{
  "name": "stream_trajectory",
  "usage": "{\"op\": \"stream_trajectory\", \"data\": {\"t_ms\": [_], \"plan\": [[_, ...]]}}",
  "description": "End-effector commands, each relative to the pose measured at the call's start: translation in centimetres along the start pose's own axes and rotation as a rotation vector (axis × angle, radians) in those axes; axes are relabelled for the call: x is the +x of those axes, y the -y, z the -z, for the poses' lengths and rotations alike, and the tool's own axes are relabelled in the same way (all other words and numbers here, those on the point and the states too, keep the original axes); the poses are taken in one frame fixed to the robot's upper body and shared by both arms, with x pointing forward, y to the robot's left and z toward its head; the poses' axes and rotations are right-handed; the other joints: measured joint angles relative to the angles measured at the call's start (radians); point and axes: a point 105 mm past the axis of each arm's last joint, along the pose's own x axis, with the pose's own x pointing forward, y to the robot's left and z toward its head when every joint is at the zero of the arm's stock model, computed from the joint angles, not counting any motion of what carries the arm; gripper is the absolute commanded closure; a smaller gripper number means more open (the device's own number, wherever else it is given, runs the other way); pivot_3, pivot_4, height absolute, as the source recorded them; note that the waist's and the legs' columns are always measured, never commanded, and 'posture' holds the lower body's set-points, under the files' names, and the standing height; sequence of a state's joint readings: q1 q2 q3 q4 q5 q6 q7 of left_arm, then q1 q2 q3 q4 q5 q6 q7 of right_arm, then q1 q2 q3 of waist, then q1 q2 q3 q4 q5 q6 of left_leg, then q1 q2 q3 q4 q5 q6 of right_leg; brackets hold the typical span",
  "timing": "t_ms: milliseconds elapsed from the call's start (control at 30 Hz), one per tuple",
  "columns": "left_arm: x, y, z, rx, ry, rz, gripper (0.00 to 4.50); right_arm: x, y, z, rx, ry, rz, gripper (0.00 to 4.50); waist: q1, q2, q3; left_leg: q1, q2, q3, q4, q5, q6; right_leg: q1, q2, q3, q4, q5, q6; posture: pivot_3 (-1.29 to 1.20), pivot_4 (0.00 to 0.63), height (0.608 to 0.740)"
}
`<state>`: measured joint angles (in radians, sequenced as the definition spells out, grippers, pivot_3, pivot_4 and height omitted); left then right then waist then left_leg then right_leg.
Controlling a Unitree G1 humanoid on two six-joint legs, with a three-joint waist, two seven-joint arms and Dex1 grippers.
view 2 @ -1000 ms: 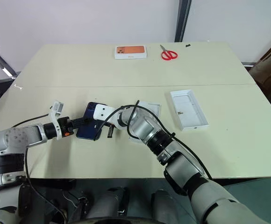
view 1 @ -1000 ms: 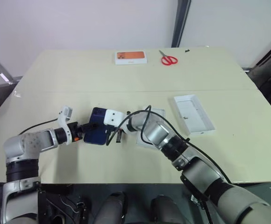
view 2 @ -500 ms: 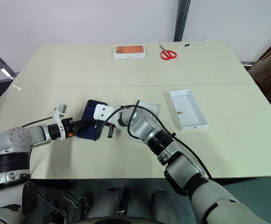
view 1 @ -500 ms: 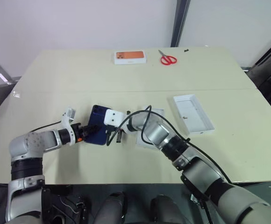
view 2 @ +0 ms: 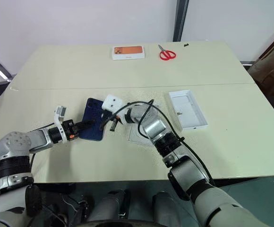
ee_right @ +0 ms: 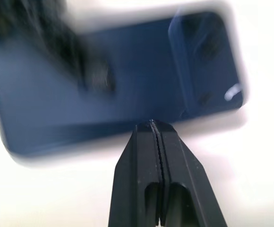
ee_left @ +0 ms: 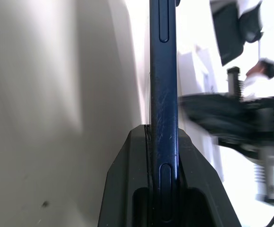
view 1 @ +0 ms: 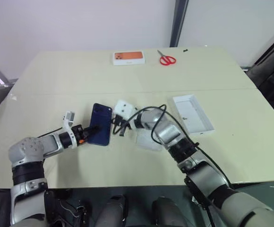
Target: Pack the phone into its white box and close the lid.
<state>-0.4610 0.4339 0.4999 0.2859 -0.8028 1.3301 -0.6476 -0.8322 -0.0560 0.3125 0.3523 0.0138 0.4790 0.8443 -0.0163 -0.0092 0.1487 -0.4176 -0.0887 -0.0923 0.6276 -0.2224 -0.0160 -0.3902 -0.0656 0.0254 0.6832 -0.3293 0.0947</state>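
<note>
The left gripper (view 1: 84, 135) was clamped on the phone (view 1: 101, 130) by its near edge, holding it just above the bench (view 1: 80, 80). The right gripper (view 1: 120, 128), pinched shut on nothing, hung just beside the phone's far edge. The white box (view 1: 149, 140) lay just beyond the right gripper, the lid (view 1: 193, 114) farther off; carrying the phone over the box seemed next.

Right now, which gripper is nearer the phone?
Left. The left gripper is clamped on the edge of the phone; the right gripper, fingers shut, sits just beside its other long edge.
</note>
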Motion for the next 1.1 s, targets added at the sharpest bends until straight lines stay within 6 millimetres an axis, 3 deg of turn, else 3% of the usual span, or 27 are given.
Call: {"op": "stream_trajectory", "data": {"t_ms": [33,167,267,467,600,700,800,967,1100], "plan": [[-0.9,2.3,-1.9,-0.005,0.104,0.125,4.5,-2.6,0.1,-2.6,0.031,0.143,-0.033,3.12,-0.003,-0.001,0.001,-0.001,0.0,0.0,0.0,0.0,0.0,-0.001,0.0,0.0,0.0,0.0,0.0,0.0,0.15,0.734],[-1.0,2.6,-1.9,0.0,0.139,0.147,4.5,-5.8,-1.5,-3.0,-0.044,0.198,-0.114,1.08,-0.001,-0.002,0.001,-0.004,0.0,0.0,0.0,0.0,0.0,-0.003,0.0,0.0,-0.001,0.0,0.0,0.0,0.15,0.734],[-1.0,2.8,-1.6,0.002,0.132,0.155,4.5,-7.9,-3.1,-0.6,-0.09,0.111,-0.187,1.08,-0.002,-0.002,0.001,-0.008,0.0,0.0,0.001,0.0,0.0,-0.003,0.0,0.0,-0.001,0.0,0.0,0.0,0.15,0.734],[-0.4,3.1,-1.5,0.035,0.135,0.152,4.5,-10.3,-4.3,4.5,-0.189,-0.082,-0.222,1.08,0.0,-0.003,0.002,-0.008,0.0,0.0,0.001,-0.001,0.003,-0.003,0.0,0.0,-0.001,0.0,0.0,0.0,0.15,0.734],[0.1,3.4,-1.3,0.053,0.123,0.153,4.5,-11.5,-4.3,6.6,-0.184,-0.161,-0.207,1.08,0.003,-0.005,0.003,-0.008,0.0,0.001,0.002,-0.001,0.002,-0.002,0.0,0.0,-0.001,0.0,0.0,0.0,0.15,0.734],[0.4,3.3,-1.2,0.059,0.119,0.143,4.5,-11.5,-4.2,6.9,-0.186,-0.154,-0.191,1.08,0.002,-0.005,0.003,-0.008,0.0,0.001,0.002,-0.001,0.002,-0.003,0.0,0.0,-0.001,0.0,0.0,0.0,0.15,0.734],[0.5,3.3,-1.1,0.062,0.109,0.143,4.5,-11.4,-4.1,6.8,-0.165,-0.133,-0.171,1.9,0.003,-0.005,0.003,-0.008,0.001,0.001,0.002,-0.001,0.001,-0.003,0.0,0.0,-0.001,0.0,0.0,0.0,0.15,0.734],[0.5,3.6,-1.0,0.07,0.102,0.146,4.5,-11.2,-4.2,7.5,-0.165,-0.143,-0.16,4.47,0.005,-0.006,0.003,-0.008,0.0,0.001,0.002,0.0,0.0,-0.002,0.0,0.0,-0.001,0.0,0.0,0.0,0.15,0.734],[0.5,3.6,-0.9,0.066,0.096,0.147,4.5,-11.0,-4.2,7.9,-0.193,-0.161,-0.161,4.47,0.005,-0.006,0.004,-0.008,0.0,0.001,0.003,0.0,0.0,-0.002,0.0,0.0,-0.001,0.0,0.0,0.0,0.15,0.734]]}}
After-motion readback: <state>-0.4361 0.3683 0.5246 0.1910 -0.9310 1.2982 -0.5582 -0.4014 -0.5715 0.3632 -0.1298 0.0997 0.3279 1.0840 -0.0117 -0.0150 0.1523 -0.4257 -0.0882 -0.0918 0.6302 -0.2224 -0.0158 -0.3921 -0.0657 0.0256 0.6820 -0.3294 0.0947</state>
